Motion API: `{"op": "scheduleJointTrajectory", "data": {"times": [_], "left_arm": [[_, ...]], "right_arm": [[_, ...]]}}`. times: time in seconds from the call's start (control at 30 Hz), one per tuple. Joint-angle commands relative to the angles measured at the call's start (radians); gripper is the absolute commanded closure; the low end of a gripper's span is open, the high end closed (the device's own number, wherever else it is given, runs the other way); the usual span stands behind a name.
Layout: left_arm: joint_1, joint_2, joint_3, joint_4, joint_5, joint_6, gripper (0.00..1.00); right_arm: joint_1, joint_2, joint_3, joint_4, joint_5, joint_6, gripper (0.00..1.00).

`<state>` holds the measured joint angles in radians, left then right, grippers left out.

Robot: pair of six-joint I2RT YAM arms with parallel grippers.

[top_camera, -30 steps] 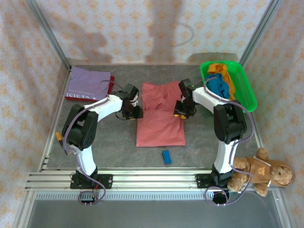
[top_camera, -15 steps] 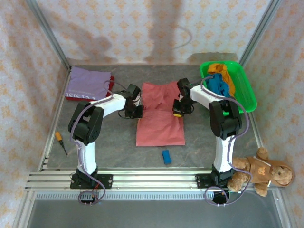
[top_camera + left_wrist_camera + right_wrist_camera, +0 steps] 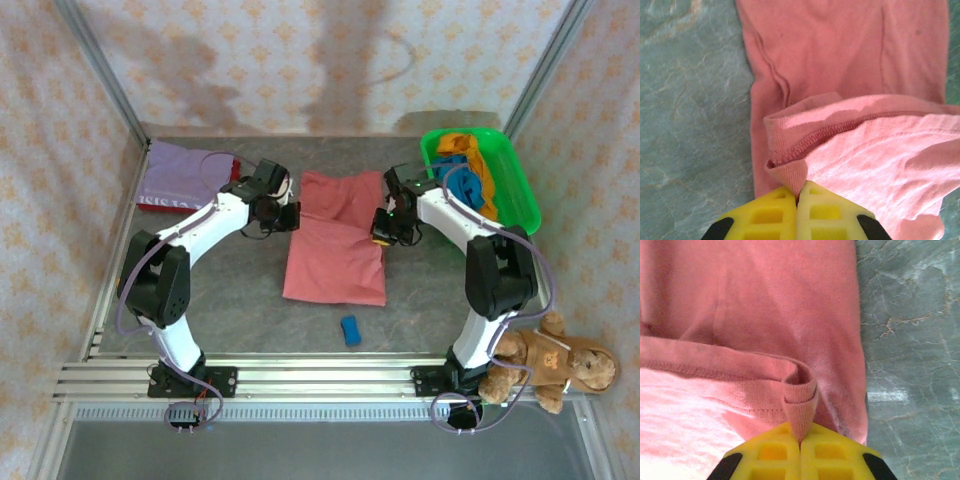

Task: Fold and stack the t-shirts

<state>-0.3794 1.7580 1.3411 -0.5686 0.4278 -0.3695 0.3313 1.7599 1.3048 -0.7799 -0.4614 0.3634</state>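
Salmon-pink cotton, soft and plain: a large t-shirt (image 3: 335,250) lies on the grey marbled table (image 3: 230,290), to the left of a green tub (image 3: 522,205) and a little nearer the arms than it. The shirt's near half slopes up to the two grippers, its upper layer held off the table. Its far half is gathered and creased, with a fold line running across the middle. Both wrist views show a stitched hem doubled back over the flat cloth, its paler face turned up.

The left gripper (image 3: 796,200) pinches the edge of the shirt farther from the tub, its yellow pads pressed together on a small tuck of hem. The right gripper (image 3: 800,437) pinches the edge nearer the tub in the same way, pads closed on a loop of cloth.

Inside the tub lie a blue shirt (image 3: 465,185) and an orange shirt (image 3: 462,145), crumpled together. Far left of the tub, a folded lilac shirt (image 3: 180,172) sits on a dark red shirt (image 3: 232,172).
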Motion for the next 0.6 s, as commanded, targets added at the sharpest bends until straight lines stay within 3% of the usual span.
{"op": "scheduleJointTrajectory", "data": {"times": [0.0, 0.37, 0.57], "left_arm": [[-0.006, 0.004, 0.019, -0.027, 0.015, -0.022, 1.0], [-0.009, 0.119, 0.063, 0.007, 0.019, -0.022, 1.0], [-0.009, 0.223, 0.107, -0.012, -0.018, 0.002, 1.0]], "right_arm": [[-0.011, -0.04, -0.02, 0.003, 0.067, 0.029, 1.0], [-0.048, -0.026, -0.024, 0.006, 0.1, 0.05, 1.0], [-0.071, 0.093, 0.013, 0.03, 0.065, -0.005, 1.0]]}}
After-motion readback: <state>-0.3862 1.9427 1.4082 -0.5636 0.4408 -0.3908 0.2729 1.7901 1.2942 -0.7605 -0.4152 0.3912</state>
